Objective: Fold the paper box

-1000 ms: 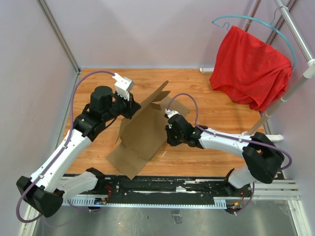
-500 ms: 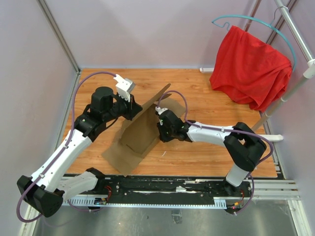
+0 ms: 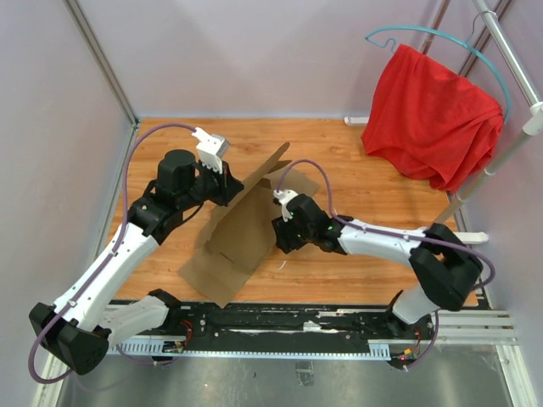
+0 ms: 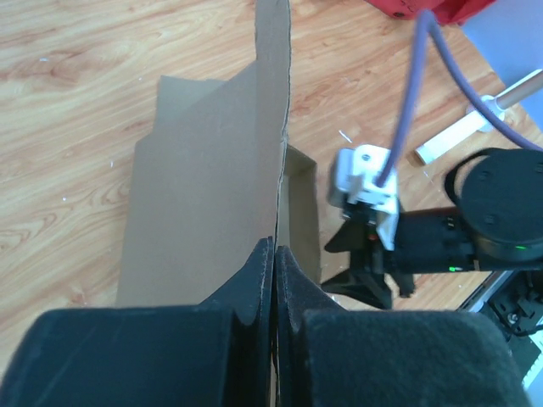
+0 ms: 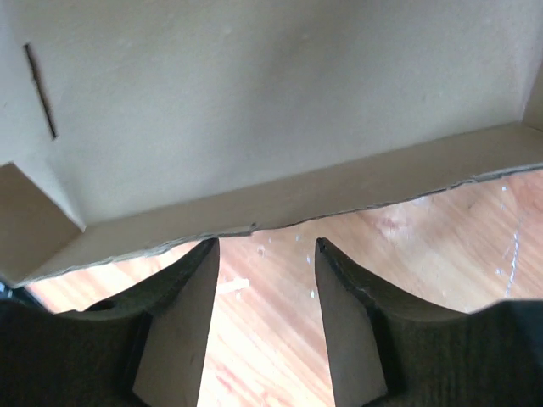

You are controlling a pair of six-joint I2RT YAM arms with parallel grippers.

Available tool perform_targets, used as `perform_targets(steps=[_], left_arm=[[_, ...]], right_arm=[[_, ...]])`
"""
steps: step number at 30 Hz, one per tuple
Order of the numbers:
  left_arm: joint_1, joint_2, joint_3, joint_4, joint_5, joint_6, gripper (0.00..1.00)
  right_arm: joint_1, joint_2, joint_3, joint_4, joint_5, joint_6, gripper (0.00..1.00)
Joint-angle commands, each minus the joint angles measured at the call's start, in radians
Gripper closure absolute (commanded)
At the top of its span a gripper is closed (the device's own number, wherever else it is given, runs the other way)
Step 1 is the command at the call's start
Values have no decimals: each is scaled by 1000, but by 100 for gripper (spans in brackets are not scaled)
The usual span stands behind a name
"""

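- The wooden bench point(image 3: 373, 254) carries the whole scene, with both arms reaching in from its near edge.
- The paper box point(image 3: 242, 233) sits left of the bench's centre. Its lower flaps lie on the wood, and one large panel is raised on edge and leans toward the right arm. Compared with a second ago, this panel stands steeper and looks narrower from above. It is much the same as half a second ago.
- The red cloth point(image 3: 428, 114) hangs on a hanger at the far right, well apart from the box, and is unchanged.
- The left arm holds the same pose as in both earlier views.
- The right arm has drawn back. Half a second ago it stretched further toward the panel, and now its elbow lies nearer the right edge again.
- The left claw point(image 3: 231, 188) is clenched on the top edge of the raised panel. In its own wrist view, the left claw point(image 4: 275, 250) has its fingers pressed together with the thin cardboard edge point(image 4: 280, 127) running up from between them.
- The right claw point(image 3: 278, 237) sits low beside the panel's right face. In its wrist view, the right claw point(image 5: 265, 250) is released. The jaws stand apart with bare wood showing between them, and the folded lower edge of the box point(image 5: 254, 102) lies just beyond the tips.
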State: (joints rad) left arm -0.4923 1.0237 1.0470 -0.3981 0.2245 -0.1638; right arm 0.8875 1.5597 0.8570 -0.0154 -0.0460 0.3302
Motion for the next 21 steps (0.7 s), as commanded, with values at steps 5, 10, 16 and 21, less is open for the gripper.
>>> perform_targets(steps=[5, 10, 16, 21], left_arm=[[19, -3, 53, -3, -57, -53, 100], [23, 1, 71, -15, -70, -70, 100], [31, -3, 79, -32, -78, -75, 100], [34, -27, 60, -40, -83, -71, 100]], right_arm=[[75, -289, -123, -40, -91, -226, 47], [167, -406, -133, -118, -95, -325, 43], [238, -356, -142, -109, -102, -332, 43], [274, -271, -139, -77, -84, -314, 43]])
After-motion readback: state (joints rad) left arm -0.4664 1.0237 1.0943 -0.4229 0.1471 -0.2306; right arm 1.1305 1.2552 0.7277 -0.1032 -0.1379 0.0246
